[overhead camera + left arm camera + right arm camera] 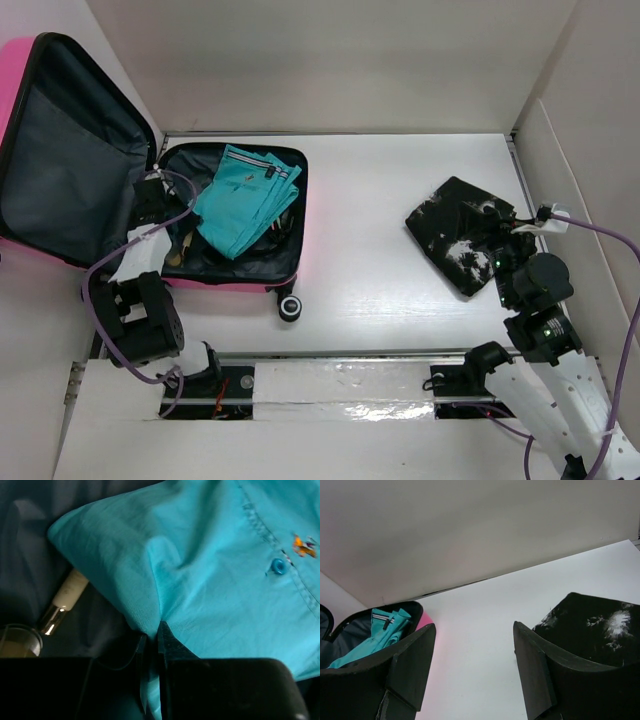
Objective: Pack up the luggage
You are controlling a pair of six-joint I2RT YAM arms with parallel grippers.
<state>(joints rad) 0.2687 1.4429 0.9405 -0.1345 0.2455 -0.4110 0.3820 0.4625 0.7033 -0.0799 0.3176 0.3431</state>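
Note:
The pink suitcase (pixel 228 279) lies open at the left, its lid (pixel 60 150) raised and showing dark grey lining. A teal garment (pixel 245 200) lies in its base. My left gripper (pixel 188 222) is inside the base at the garment's left edge. In the left wrist view it (pixel 150 636) is shut on a fold of the teal garment (pixel 215 580). A black garment with white specks (pixel 460 235) lies on the table at the right. My right gripper (pixel 494 262) is high above the table, open and empty (pixel 475 650), with the black garment (pixel 595 625) in view beside its right finger.
A white tube with a metal collar (pixel 62 602) lies on the lining under the teal garment's corner. A black wheel (pixel 290 308) sticks out at the suitcase's near side. White walls enclose the table (pixel 380 220) at the back and right.

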